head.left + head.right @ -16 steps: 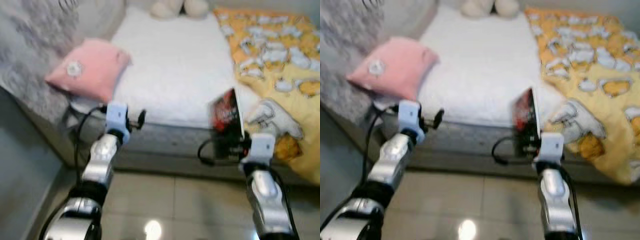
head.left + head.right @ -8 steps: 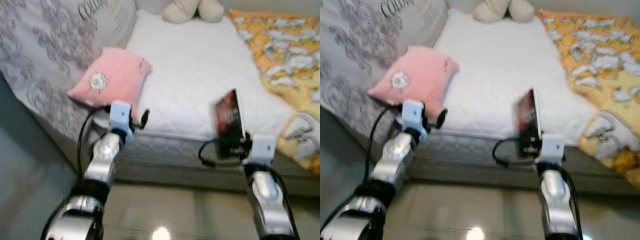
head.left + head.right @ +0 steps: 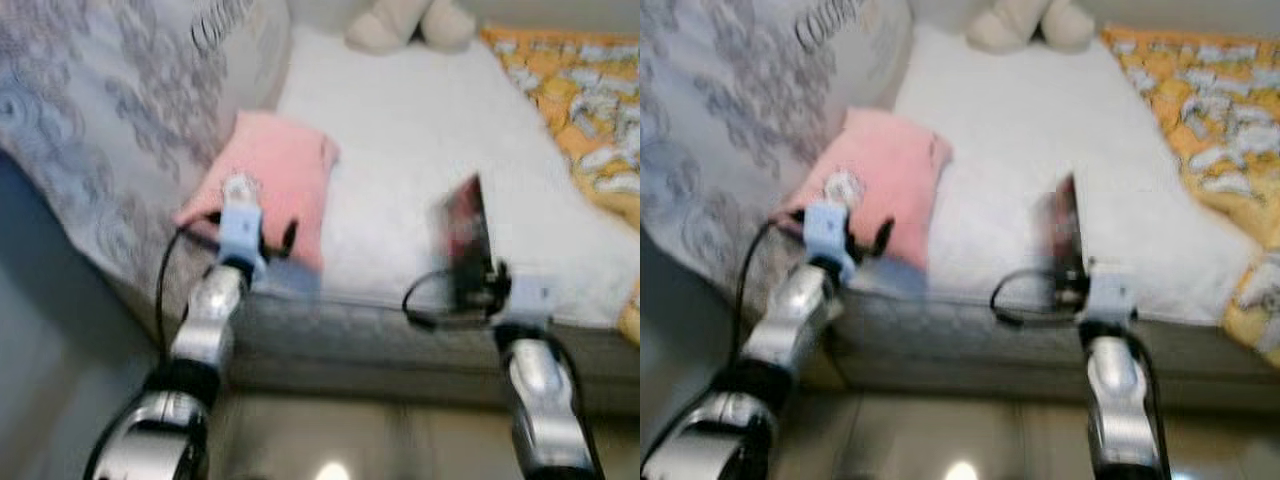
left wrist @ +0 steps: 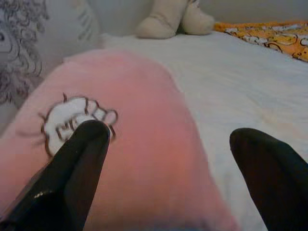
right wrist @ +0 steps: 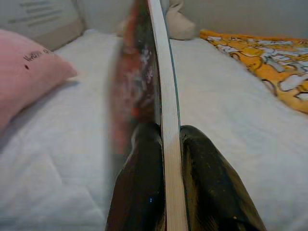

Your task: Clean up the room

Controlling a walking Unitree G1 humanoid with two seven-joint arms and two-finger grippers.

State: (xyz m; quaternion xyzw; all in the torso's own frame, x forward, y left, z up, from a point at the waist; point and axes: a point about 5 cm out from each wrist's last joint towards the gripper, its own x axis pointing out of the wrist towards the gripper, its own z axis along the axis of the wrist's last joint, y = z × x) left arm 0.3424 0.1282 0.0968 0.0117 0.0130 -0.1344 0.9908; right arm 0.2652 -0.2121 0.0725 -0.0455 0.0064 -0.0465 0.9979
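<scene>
The robot stands at the edge of a bed (image 3: 420, 170) covered by a white quilted mattress pad, with both silver arms raised toward it; the head views are blurred. The right gripper (image 5: 163, 139) is clenched on a book (image 5: 149, 82) with a red and dark cover, its two black fingers pressing either side of the book, which stands upright on edge above the gripper at about 4 o'clock in the left eye view, over the near edge of the mattress. The left gripper (image 4: 168, 144) is released, its two black fingers (image 4: 79, 159) spread wide apart, held just in front of a pink pillow (image 3: 275, 180) that lies on the bed at about 10 o'clock; the pillow bears a small white embroidered figure (image 4: 72, 122) on its near face. A large grey-patterned cushion (image 3: 110, 120) with dark lettering leans along the bed at 9 to 11 o'clock, just beside the pink pillow. A cream plush toy (image 3: 410, 22) sits at the far end of the bed at 12 o'clock. An orange and yellow printed blanket (image 3: 590, 100) covers the bed at 2 o'clock, well apart from the pink pillow.
</scene>
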